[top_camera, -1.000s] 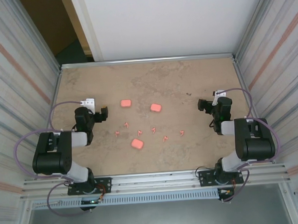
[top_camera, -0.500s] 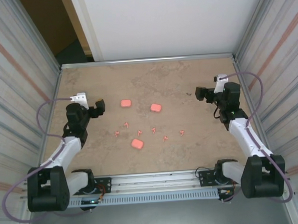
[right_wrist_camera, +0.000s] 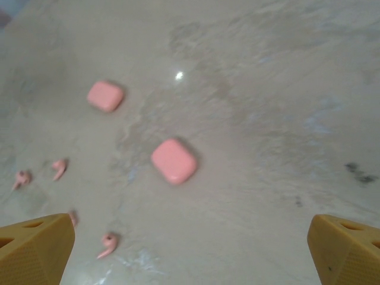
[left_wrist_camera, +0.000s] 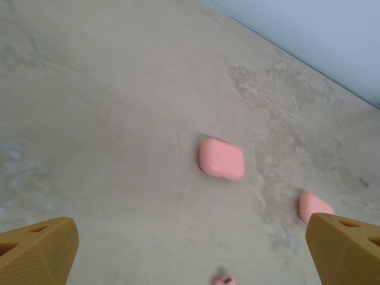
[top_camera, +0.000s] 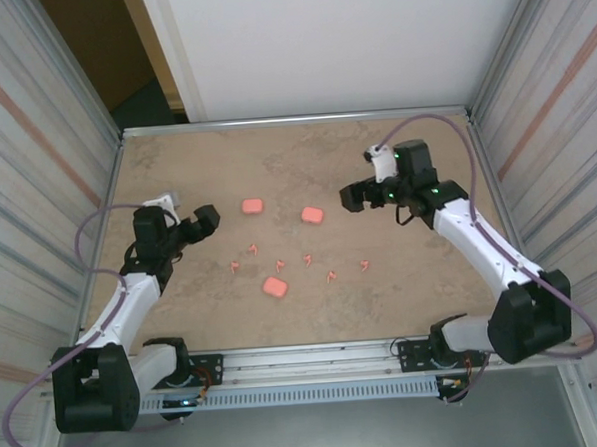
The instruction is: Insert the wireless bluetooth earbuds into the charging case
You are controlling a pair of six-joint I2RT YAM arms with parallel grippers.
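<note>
The left arm has unfolded from its tucked pose by its base. The left gripper (top_camera: 206,220) now hangs over the left part of the table (top_camera: 403,298), fingers spread wide and empty. It faces the far-left charging case (top_camera: 251,205), which lies near it on its right.

Nearer the arms, the six earbuds (top_camera: 280,264) lie loose in a ragged row across the middle of the table. They are apart from one another, none is in a case, and none has shifted in the last second. The near charging case (top_camera: 275,287) sits just on the near side of that row. The middle charging case (top_camera: 312,215) lies farther back, slightly right of centre. All three cases look closed.

The bigger change is on the right. The right arm has swung out and leftward, carrying the right gripper (top_camera: 352,196) from near the right edge to just right of the middle charging case. Its jaws stand wide apart and hold nothing.

Both arms seem to be starting their approach. No earbud has been picked up yet, and a lid probably has to be opened first.
</note>
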